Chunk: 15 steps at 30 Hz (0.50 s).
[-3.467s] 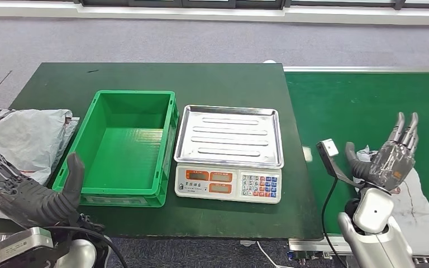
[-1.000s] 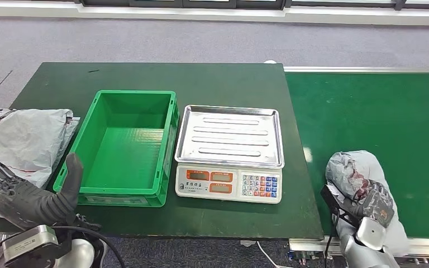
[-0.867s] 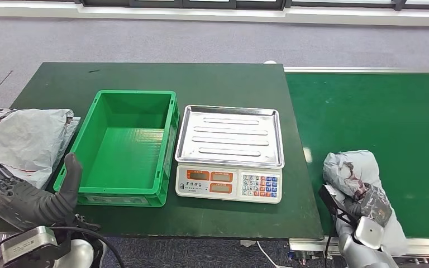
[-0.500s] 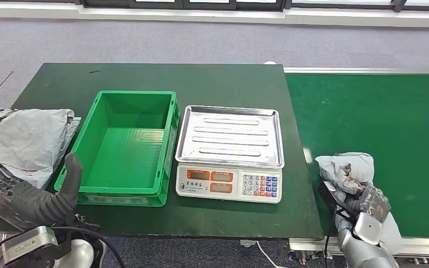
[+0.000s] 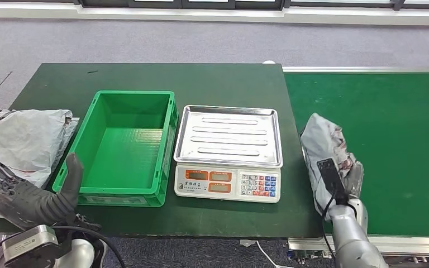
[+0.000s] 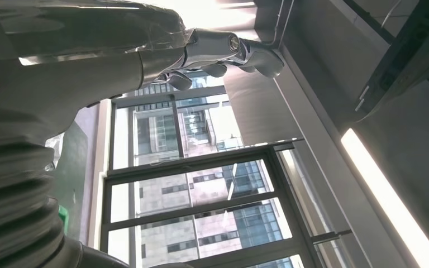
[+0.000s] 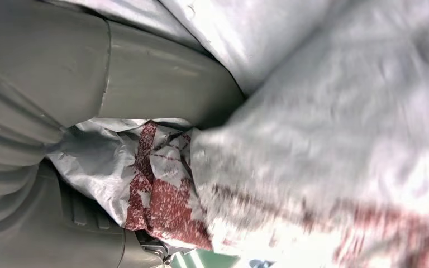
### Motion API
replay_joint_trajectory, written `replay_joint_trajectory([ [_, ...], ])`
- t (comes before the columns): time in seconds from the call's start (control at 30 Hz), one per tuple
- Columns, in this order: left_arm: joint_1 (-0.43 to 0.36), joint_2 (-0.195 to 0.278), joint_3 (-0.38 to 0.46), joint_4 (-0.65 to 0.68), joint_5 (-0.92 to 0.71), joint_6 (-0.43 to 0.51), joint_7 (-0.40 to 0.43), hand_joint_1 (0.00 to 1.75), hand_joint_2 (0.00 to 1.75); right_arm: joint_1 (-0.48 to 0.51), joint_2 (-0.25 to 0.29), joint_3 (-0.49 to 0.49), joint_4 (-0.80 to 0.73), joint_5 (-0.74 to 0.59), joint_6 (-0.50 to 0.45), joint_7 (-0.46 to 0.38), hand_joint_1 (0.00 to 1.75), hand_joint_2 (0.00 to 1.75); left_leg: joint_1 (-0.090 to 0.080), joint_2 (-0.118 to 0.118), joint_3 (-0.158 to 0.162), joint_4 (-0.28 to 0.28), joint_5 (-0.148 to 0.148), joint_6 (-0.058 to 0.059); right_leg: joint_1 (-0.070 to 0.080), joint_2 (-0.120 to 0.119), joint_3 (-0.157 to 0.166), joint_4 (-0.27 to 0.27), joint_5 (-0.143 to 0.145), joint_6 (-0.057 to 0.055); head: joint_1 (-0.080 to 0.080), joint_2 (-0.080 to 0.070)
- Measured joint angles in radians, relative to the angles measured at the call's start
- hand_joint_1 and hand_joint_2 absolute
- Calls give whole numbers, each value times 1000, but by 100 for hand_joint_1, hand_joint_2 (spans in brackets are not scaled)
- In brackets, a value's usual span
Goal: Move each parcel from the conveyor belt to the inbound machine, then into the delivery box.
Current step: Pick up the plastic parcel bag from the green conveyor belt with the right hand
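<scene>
Lifting off the conveyor belt (image 5: 391,128) in the last second, my right hand (image 5: 351,180) grips the grey parcel (image 5: 324,146) just beside the scale (image 5: 228,151), so weighing comes next, while my left hand (image 5: 22,195) idles open.

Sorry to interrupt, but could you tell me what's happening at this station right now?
The robot's right hand grips a grey parcel at the near edge of the conveyor belt, beside the scale. The scale's steel tray and the green crate both hold nothing yet. The left hand waits open near the crate's front corner, next to another grey bag lying at the table's left end.
</scene>
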Motion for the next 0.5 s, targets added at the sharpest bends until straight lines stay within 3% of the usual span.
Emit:
replay_joint_trajectory([
  [0.17, 0, 0, 0, 4, 0, 0, 0, 0, 175, -54, 29, -6, -96, -66, 14, -7, 175, 175, 0, 0, 0, 0, 0, 0, 0, 0, 0, 0, 0, 0, 0, 0],
  [0.5, -1, 0, 0, 7, 0, 0, 0, 0, 175, -72, 51, -8, -176, -119, 4, -7, 175, 175, 0, -1, -1, 0, -1, 0, 0, 0, -1, -1, 0, 0, 0, 0],
])
